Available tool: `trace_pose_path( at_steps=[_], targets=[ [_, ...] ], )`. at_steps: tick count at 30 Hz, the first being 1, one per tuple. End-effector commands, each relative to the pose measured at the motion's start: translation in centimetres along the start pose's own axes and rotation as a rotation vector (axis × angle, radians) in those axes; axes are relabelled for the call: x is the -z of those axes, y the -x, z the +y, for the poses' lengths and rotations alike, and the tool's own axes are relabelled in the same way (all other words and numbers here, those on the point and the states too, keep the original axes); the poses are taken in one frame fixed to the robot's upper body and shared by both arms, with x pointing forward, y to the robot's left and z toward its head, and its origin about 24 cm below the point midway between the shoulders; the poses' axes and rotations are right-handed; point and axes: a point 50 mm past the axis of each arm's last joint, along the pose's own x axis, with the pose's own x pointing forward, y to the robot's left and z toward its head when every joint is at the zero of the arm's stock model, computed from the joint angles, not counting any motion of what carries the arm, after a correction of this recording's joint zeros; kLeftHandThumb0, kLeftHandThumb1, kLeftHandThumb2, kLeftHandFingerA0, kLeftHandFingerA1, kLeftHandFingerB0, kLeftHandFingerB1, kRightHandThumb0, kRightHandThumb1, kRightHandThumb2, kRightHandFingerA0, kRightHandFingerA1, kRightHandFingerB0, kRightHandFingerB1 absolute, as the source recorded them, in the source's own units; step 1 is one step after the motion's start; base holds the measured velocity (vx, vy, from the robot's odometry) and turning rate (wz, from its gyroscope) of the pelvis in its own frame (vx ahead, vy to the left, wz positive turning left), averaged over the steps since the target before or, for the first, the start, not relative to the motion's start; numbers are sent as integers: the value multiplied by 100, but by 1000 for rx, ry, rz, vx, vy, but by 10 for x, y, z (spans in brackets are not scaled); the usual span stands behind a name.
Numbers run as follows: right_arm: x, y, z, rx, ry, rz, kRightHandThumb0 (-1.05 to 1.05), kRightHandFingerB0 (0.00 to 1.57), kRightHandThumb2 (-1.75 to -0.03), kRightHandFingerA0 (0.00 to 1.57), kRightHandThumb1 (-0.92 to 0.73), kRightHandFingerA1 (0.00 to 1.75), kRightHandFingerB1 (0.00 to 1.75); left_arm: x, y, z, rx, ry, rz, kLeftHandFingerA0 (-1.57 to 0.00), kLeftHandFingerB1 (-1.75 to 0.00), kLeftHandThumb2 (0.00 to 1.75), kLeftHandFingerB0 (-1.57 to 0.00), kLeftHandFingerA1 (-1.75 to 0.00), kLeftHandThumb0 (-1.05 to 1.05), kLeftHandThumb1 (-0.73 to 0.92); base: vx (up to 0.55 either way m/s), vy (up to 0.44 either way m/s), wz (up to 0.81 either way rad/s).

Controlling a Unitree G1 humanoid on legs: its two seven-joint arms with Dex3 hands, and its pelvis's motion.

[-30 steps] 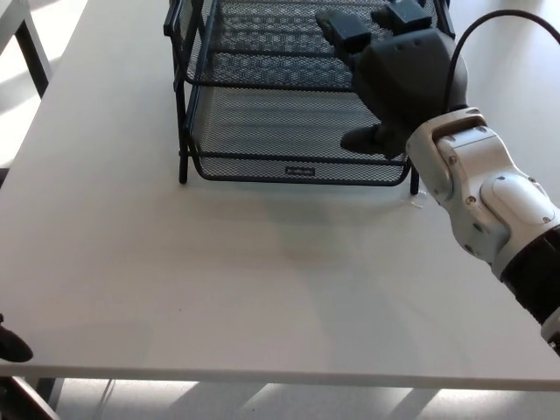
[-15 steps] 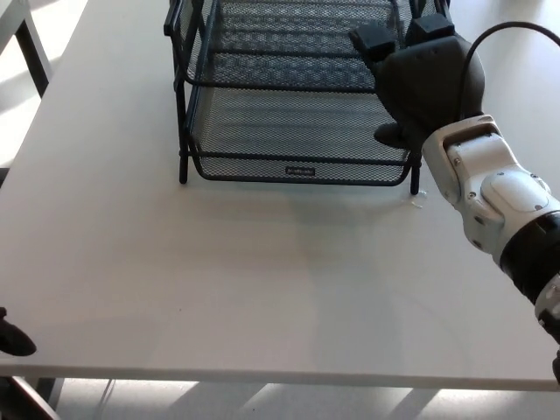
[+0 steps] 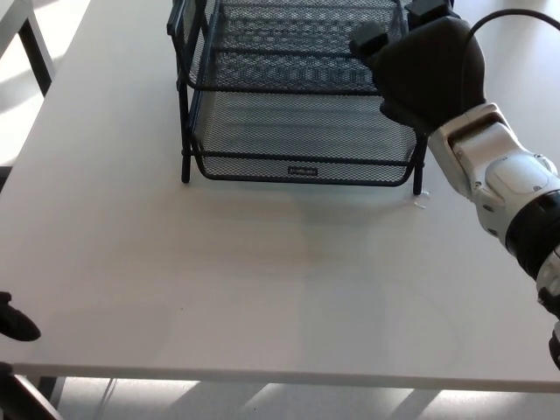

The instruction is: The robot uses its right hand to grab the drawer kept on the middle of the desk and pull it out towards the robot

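Right arm: white forearm with a black band, entering from the lower right and reaching up toward the top edge. Right robot hand [image 3: 430,70]: black, back turned to the camera, two finger ends pointing up-left; grip not discernible. Left side: only a small dark part at the lower left edge.

A black mesh drawer rack [image 3: 297,96] stands at the far middle of the white desk [image 3: 245,280]. The right hand [image 3: 429,70] hangs over the rack's right front corner, fingers [image 3: 367,39] reaching over the upper tray's rim; whether they grip it cannot be told. A dark bit of the left hand [image 3: 16,322] shows at the desk's near left edge.
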Motion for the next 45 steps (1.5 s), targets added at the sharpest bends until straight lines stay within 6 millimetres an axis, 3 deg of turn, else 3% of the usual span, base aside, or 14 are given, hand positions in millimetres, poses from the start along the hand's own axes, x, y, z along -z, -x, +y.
trace_pose_path(
  at_steps=[1, 6, 7, 16, 21, 26, 37, 45],
  targets=[
    [2, -1, -13, 175, 9, -121, -41, 93, -58, 88, -52, 152, 78, -1, -3, 5, 31, -27, -14, -85, -59, 55, -82, -89, -29, 52, 0, 0, 0],
    [1, 0, -13, 213, 1, -116, -39, 89, -58, 84, -55, 160, 85, 0, -3, 5, 34, -36, -2, -82, -60, 56, -82, -89, -30, 53, 0, 0, 0],
    [0, 0, -13, 212, -9, -112, -40, 91, -57, 86, -56, 156, 76, -1, -3, 6, 37, -35, -2, -82, -59, 56, -81, -88, -31, 54, 0, 0, 0],
    [-2, 6, -9, 254, -47, -101, -41, 93, -56, 90, -54, 156, 76, -1, -3, 4, 38, -20, -4, -82, -61, 56, -80, -91, -32, 54, 0, 0, 0],
    [-7, 18, -3, 321, -58, -89, -42, 98, -58, 90, -48, 156, 67, 0, -3, 5, 37, -24, -12, -82, -61, 56, -80, -92, -31, 54, 0, 0, 0],
    [-10, 27, 1, 341, -76, -96, -44, 98, -55, 93, -50, 152, 66, 0, -3, 5, 44, -22, 0, -81, -61, 56, -80, -91, -32, 55, 0, 0, 0],
    [-16, 61, 12, 404, -139, -107, -48, 94, -56, 88, -52, 162, 67, 0, -3, 6, 42, -36, -2, -80, -59, 56, -80, -89, -32, 55, 0, 0, 0],
    [-18, 85, 3, 472, -178, -142, -46, 96, -56, 94, -51, 153, 67, 1, -3, 6, 33, -24, -8, -82, -62, 56, -80, -92, -33, 54, 0, 0, 0]
  ],
)
